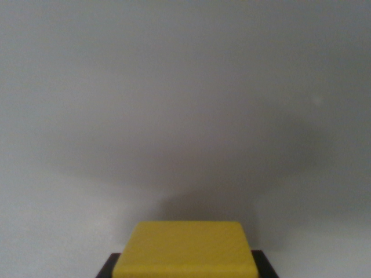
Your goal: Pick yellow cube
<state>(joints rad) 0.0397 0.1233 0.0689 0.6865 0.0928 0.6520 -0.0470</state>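
At six o'clock the yellow rounded-edge cube (185, 250) sits between dark gripper (185, 267) parts, grip state unclear; a shallow hold could let it slip.

Plain pale grey surface (185, 87) filling whole wrist view, blurred. Broad soft shadow (191, 168) lying across lower middle, darkening toward bottom centre. Light falling evenly elsewhere.

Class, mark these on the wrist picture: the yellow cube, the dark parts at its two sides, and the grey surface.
yellow cube (185, 249), wrist view, middle of its visible face.
dark parts (109, 267), wrist view, the piece at the cube's left edge.
grey surface (185, 87), wrist view, bare area above the cube.
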